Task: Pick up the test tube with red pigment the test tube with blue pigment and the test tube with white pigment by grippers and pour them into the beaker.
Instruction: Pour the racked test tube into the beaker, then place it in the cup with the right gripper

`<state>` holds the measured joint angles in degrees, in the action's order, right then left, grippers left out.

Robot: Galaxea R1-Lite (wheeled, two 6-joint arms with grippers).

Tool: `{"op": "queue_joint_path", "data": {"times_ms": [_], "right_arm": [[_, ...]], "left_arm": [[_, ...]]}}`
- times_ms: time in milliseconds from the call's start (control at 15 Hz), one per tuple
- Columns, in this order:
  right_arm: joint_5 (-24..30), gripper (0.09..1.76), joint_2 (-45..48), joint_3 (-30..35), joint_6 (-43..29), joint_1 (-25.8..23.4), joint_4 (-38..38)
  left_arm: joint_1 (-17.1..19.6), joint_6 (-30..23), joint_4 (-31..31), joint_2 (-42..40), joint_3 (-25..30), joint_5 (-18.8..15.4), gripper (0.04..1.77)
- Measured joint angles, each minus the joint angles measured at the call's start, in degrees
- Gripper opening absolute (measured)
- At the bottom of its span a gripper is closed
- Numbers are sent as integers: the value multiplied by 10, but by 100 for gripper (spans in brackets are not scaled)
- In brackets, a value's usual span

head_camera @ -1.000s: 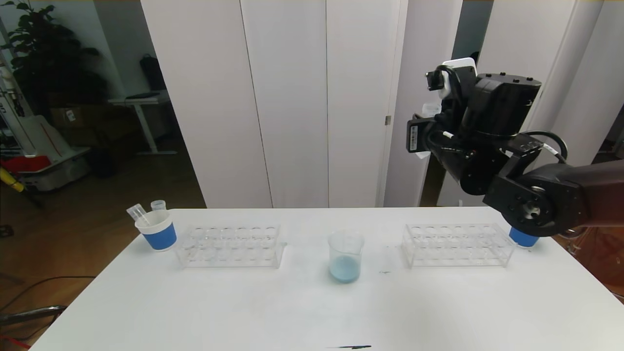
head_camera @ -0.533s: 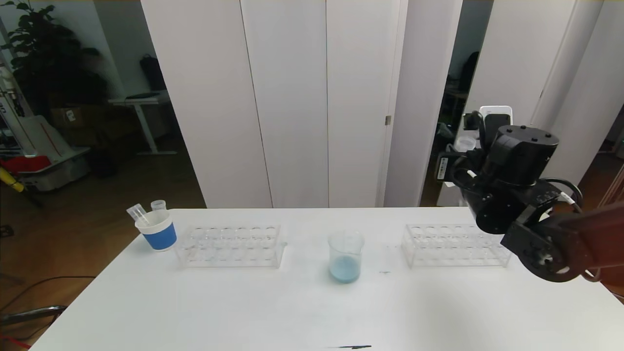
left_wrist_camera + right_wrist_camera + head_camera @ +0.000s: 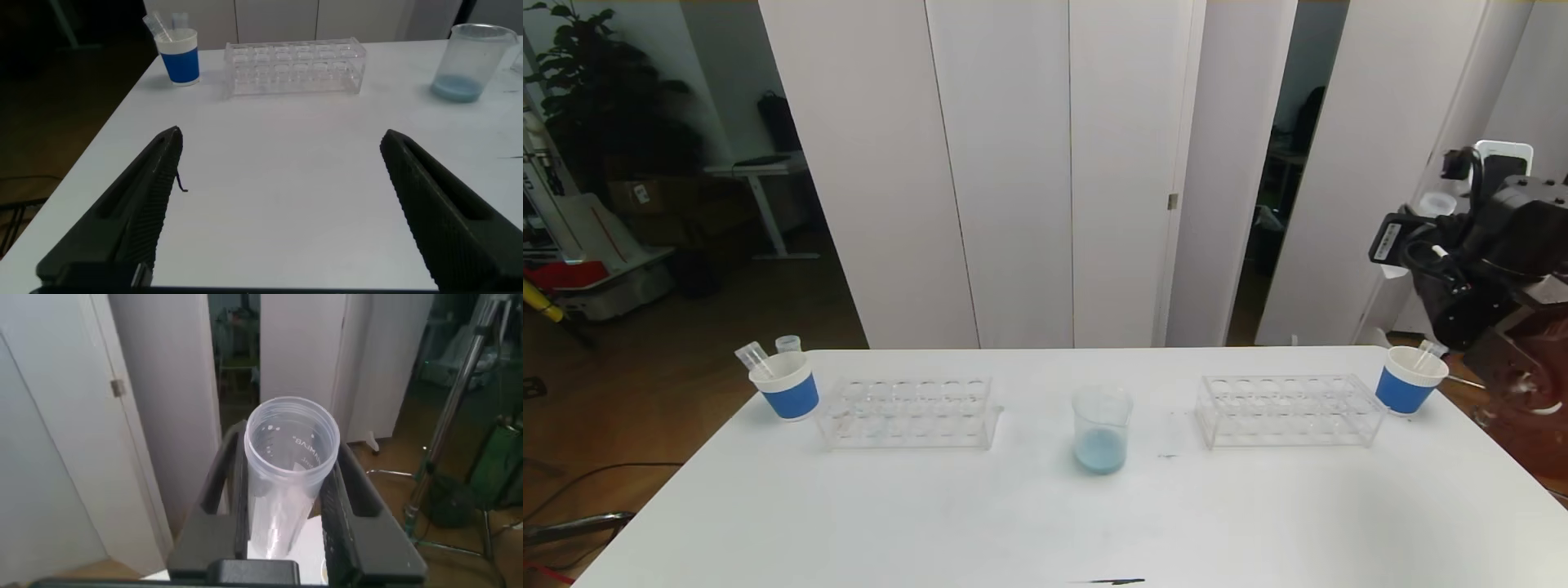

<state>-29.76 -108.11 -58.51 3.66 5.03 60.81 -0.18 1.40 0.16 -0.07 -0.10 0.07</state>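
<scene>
Right end effector (image 3: 286, 498) clamped on an empty clear test tube (image 3: 288, 478); left end effector (image 3: 282, 204) wide open, empty.

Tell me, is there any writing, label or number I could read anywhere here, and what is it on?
Embossed lettering on the clear test tube held in the right pincer: seen mirrored through the wall, too blurred to read.
White sticker on the right arm's wrist: print too small to read.
Beaker: no marks can be made out.
Blue paper cups: no text visible.
</scene>
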Motion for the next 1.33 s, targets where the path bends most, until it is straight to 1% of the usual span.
{"op": "queue_joint_path", "data": {"times_ms": [200, 333, 467, 800, 1000, 1200, 1333], "right_arm": [[51, 57, -10, -53, 1, -74, -1], [64, 57, -30, -71, 1, -105, 0], [65, 57, -57, -74, -2, -125, 3], [67, 57, -128, -67, -11, -147, 30], [67, 57, -160, -38, -21, -149, 39], [66, 57, -188, -6, -24, -148, 74], [66, 57, -204, 5, -23, -143, 82]], "left_arm": [[0, 0, 0, 0, 0, 0, 173], [0, 0, 0, 0, 0, 0, 173], [0, 0, 0, 0, 0, 0, 173], [0, 0, 0, 0, 0, 0, 173], [0, 0, 0, 0, 0, 0, 173], [0, 0, 0, 0, 0, 0, 173], [0, 0, 0, 0, 0, 0, 173]]}}
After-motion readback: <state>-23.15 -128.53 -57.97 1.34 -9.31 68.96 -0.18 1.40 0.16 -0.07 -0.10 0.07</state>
